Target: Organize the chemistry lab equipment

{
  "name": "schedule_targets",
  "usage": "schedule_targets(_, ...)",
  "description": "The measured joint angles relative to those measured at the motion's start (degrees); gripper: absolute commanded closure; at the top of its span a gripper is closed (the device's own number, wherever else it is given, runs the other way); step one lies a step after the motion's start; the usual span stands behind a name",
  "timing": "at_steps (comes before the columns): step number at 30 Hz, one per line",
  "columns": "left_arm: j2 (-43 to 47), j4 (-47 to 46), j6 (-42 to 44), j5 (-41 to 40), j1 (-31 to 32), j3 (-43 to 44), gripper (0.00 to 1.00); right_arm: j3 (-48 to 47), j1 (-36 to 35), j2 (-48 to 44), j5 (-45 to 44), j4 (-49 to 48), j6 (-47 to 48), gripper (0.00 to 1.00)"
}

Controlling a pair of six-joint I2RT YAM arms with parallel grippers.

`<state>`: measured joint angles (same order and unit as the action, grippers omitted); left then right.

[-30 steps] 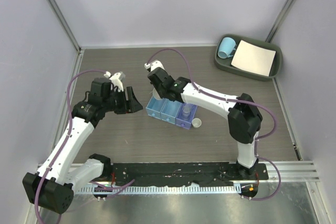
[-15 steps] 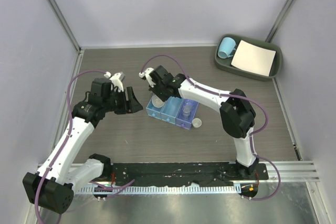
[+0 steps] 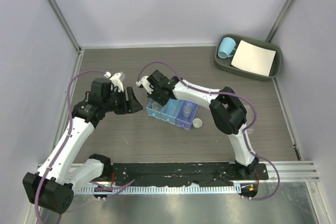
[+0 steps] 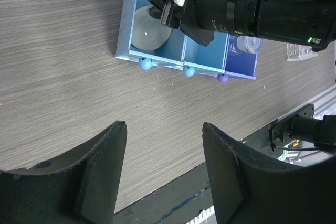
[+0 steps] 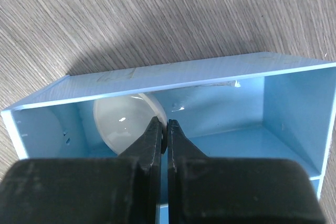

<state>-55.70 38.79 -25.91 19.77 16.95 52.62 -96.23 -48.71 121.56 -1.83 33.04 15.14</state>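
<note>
The right hand (image 5: 163,129) reached into the left compartment of the blue box (image 3: 170,110), its fingers pressed together with the tips at the rim of a white dish (image 5: 122,124). The dish leaned tilted against the compartment wall; whether its rim was nipped could not be told. A beaker (image 3: 186,110) stood in the right compartment. A second dish (image 3: 197,123) lay on the tabletop (image 3: 131,135) just beside the box. The left hand (image 3: 134,101) hung spread and empty, near the box's left end.
</note>
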Motion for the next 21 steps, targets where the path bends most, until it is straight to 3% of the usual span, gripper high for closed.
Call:
schedule_targets(4,0.0,0.0,0.0,0.0,0.0,0.0,0.37,-0.1,0.0,0.1,0.2,0.1,0.2,0.72)
schedule_targets(7,0.0,0.0,0.0,0.0,0.0,0.0,0.36,-0.3,0.0,0.2,-0.1,0.1,-0.1,0.64)
schedule_targets(21,0.0,0.0,0.0,0.0,0.0,-0.1,0.36,-0.9,0.0,-1.8,-10.7,-1.9,-1.2,0.56)
